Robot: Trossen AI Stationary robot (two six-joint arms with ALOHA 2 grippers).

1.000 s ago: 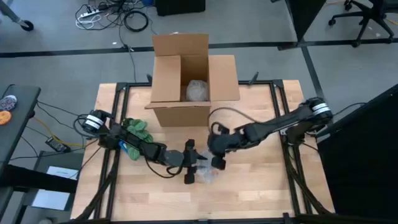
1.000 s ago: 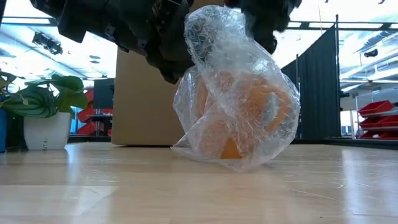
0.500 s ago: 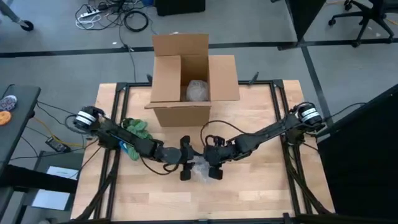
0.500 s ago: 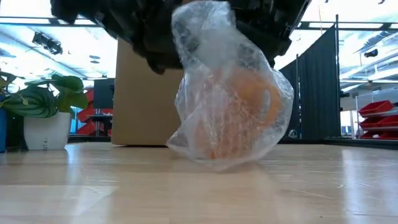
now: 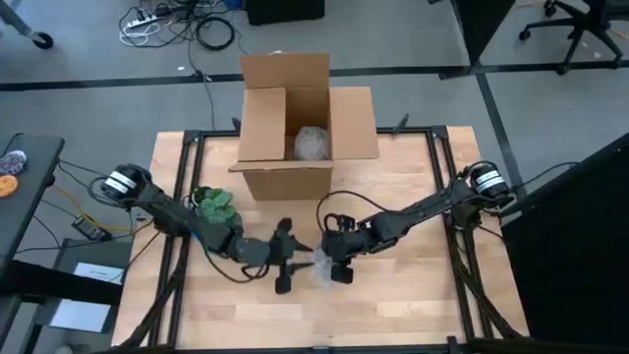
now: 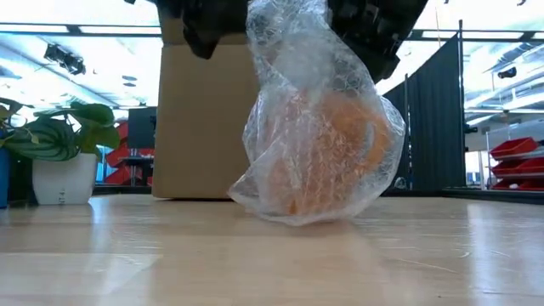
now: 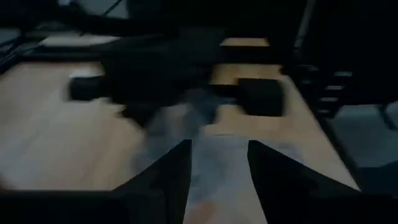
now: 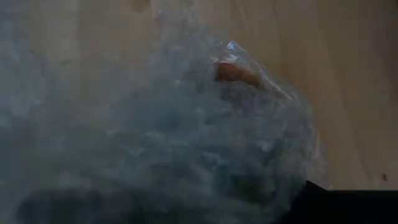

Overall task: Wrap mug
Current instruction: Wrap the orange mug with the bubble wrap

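While the bundle sits mid-table in front of the cardboard box (image 5: 295,128), the left gripper (image 5: 283,267) lies low at its left side; whether its fingers grip the bubble wrap (image 6: 314,110) cannot be told. Orange mug (image 6: 336,161) rests inside the wrap, touching the table (image 5: 413,305). Right gripper (image 5: 339,264) presses over the top, likely pinning the wrap; finger state unclear.

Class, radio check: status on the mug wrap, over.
Both hands at bubble wrap: left hand, right hand. Orange mug bundled, on table. Nothing blocking.
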